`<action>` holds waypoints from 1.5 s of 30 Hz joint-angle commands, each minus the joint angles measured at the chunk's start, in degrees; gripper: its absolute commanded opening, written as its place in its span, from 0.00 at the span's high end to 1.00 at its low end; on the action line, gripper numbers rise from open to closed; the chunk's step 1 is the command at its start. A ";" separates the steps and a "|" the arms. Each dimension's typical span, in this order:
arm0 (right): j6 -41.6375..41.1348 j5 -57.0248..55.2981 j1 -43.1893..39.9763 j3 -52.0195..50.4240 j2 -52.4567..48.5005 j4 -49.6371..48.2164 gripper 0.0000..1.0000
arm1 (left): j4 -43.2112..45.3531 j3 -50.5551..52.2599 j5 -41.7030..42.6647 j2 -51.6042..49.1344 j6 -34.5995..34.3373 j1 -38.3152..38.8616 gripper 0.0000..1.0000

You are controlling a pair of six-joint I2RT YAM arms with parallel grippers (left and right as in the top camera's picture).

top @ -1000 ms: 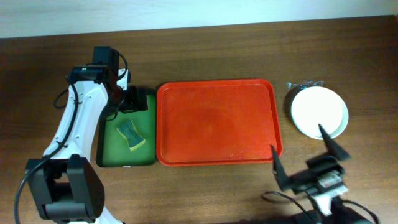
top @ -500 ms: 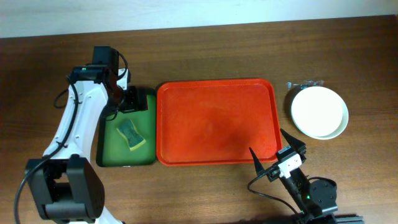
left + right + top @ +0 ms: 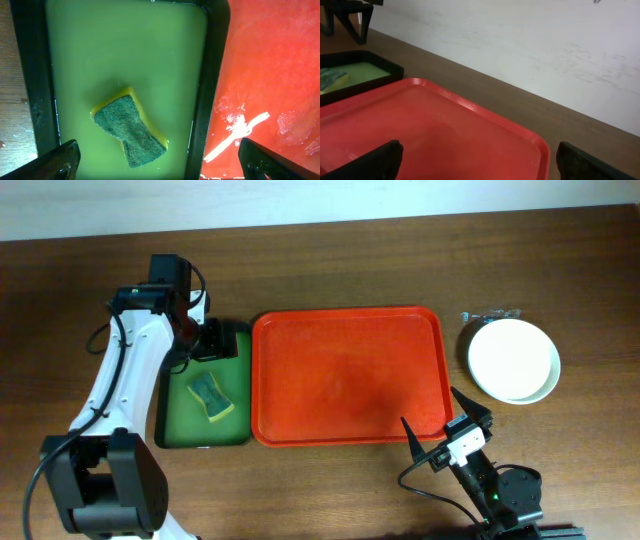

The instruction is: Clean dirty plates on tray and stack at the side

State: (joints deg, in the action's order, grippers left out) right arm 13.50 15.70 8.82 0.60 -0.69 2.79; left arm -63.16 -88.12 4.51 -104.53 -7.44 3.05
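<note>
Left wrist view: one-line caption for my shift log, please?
Open left gripper hovers over the sponge lying in the green tray, beside the red tray.

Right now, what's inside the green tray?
Only the sponge, green scouring side up, on the floor of the green tray. Overhead, the left arm covers the tray's top end; the left wrist view shows that part bare. The sponge's underside is hidden.
</note>
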 commanded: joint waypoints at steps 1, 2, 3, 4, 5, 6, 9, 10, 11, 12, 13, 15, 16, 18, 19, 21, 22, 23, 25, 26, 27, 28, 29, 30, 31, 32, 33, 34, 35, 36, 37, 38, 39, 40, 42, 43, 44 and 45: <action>-0.26 -0.31 -0.22 -0.28 0.37 0.31 0.02 | -0.04 -0.09 0.22 -0.26 0.90 -0.04 0.01; -0.26 -0.31 -0.22 -0.28 0.37 0.31 0.02 | -0.04 -0.09 0.22 -0.26 0.90 -0.04 0.01; -0.26 -0.31 -0.22 -0.28 0.37 0.31 0.02 | -0.04 -0.09 0.22 -0.26 0.90 -0.04 0.01; -0.26 -0.31 -0.22 -0.28 0.37 0.31 0.02 | -0.04 -0.11 0.22 -0.26 0.90 -0.04 0.01; -0.26 -0.31 -0.22 -0.28 0.37 0.31 0.02 | -0.04 -0.09 0.22 -0.26 0.90 -0.04 0.01; -0.26 -0.31 -0.22 -0.28 0.37 0.31 0.02 | -0.04 -0.09 0.22 -0.26 0.90 -0.04 0.01; -0.26 -0.31 -0.22 -0.28 0.37 0.31 0.02 | -0.04 -0.09 0.22 -0.26 0.90 -0.04 0.01; -0.26 -0.31 -0.22 -0.28 0.37 0.31 0.02 | -0.04 -0.09 0.22 -0.26 0.90 -0.04 0.01; -0.26 -0.31 -0.22 -0.28 0.37 0.31 0.02 | -0.04 -0.09 0.22 -0.26 0.90 -0.04 0.01; -0.26 -0.31 -0.22 -0.28 0.37 0.31 0.02 | -0.04 -0.09 0.22 -0.26 0.90 -0.04 0.01; -0.26 -0.31 -0.22 -0.28 0.37 0.31 0.02 | -0.04 -0.09 0.22 -0.26 0.90 -0.04 0.01; -0.26 -0.31 -0.22 -0.28 0.37 0.31 0.02 | -0.04 -0.09 0.22 -0.26 0.90 -0.04 0.01; -0.26 -0.31 -0.22 -0.28 0.37 0.31 0.02 | -0.04 -0.09 0.22 -0.28 0.90 -0.04 0.01; -0.26 -0.31 -0.22 -0.28 0.37 0.31 0.02 | -0.04 -0.11 0.22 -0.42 0.90 -0.04 0.01; -0.26 -0.31 -0.22 -0.28 0.37 0.31 0.02 | -0.04 -0.11 0.11 -0.42 0.96 -0.04 0.01; -0.26 -0.31 -0.22 -0.28 0.37 0.31 0.02 | -0.04 -0.09 -5.42 -0.50 0.92 -0.04 0.01; -0.26 -0.31 -0.22 -0.28 0.37 0.31 0.01 | -0.04 -0.09 -5.38 -0.50 0.92 -0.04 0.01; -0.26 -0.31 -0.22 -0.28 0.37 0.31 0.02 | -0.04 -0.09 -5.38 -0.50 0.92 -0.04 0.01; -0.26 -0.31 -0.22 -0.28 0.37 0.31 0.02 | -0.31 -0.09 -5.79 0.90 0.92 0.02 0.01; -0.26 -0.31 -0.22 -0.28 0.37 0.31 0.01 | 1.07 -0.09 -4.61 5.77 0.87 0.28 0.01; -0.26 -0.31 -0.22 -0.28 0.37 0.31 0.02 | 6.01 -0.09 -1.16 13.99 0.87 0.72 0.01; -0.26 -0.31 -0.22 -0.28 0.37 0.31 0.02 | 8.70 -0.09 0.44 18.56 0.87 0.79 0.01; -0.26 -0.31 -0.22 -0.28 0.37 0.31 0.02 | 13.70 -0.09 2.25 26.95 0.85 0.96 0.01; -0.26 -0.31 -0.22 -0.28 0.37 0.31 0.02 | 16.02 -0.11 2.40 31.41 0.85 0.98 0.01; -0.26 -0.31 -0.22 -0.28 0.37 0.31 0.02 | 17.84 -0.11 2.34 36.52 0.87 0.98 0.01; -0.26 -0.31 -0.22 -0.28 0.37 0.31 0.02 | 19.41 -0.11 2.05 41.72 0.92 0.96 0.01; -0.26 -0.31 -0.22 -0.28 0.37 0.31 0.02 | 19.54 -0.09 1.49 48.28 0.92 0.92 0.01; -0.26 -0.31 -0.22 -0.28 0.37 0.31 0.01 | 19.15 0.02 1.27 50.25 0.94 0.92 0.01; -0.26 -0.31 -0.22 -0.28 0.37 0.31 0.02 | 16.72 0.44 0.48 55.04 0.94 0.85 0.01; -0.26 -0.31 -0.22 -0.28 0.37 0.31 0.02 | 15.54 1.18 -0.22 58.45 0.94 0.87 0.01; -0.26 -0.31 -0.22 -0.28 0.37 0.31 0.02 | 14.91 2.47 -0.94 62.20 0.94 0.90 0.01; -0.26 -0.31 -0.22 -0.28 0.37 0.31 0.02 | 14.82 5.03 -2.23 67.41 0.94 0.92 0.01; -0.26 -0.31 -0.22 -0.28 0.37 0.31 0.02 | 14.86 8.46 -3.80 73.57 0.94 0.92 0.01; -0.26 -0.31 -0.22 -0.28 0.37 0.31 0.01 | 14.88 12.13 -4.90 79.28 0.92 0.94 0.01; -0.26 -0.31 -0.22 -0.28 0.37 0.31 0.02 | 15.96 22.73 -5.40 93.29 0.92 1.05 0.01; -0.26 -0.31 -0.22 -0.28 0.37 0.31 0.02 | 17.57 27.36 -5.40 98.25 0.92 1.29 0.01; -0.26 -0.31 -0.22 -0.28 0.37 0.31 0.02 | 19.06 30.42 -5.40 101.26 0.92 1.38 0.01; -0.26 -0.31 -0.22 -0.28 0.37 0.31 0.02 | 22.14 35.47 -5.38 104.28 0.90 1.53 0.01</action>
State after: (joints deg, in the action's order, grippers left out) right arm 13.50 15.68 8.82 0.62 -0.69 2.83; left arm -45.06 -60.36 -0.03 -4.51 -7.25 4.12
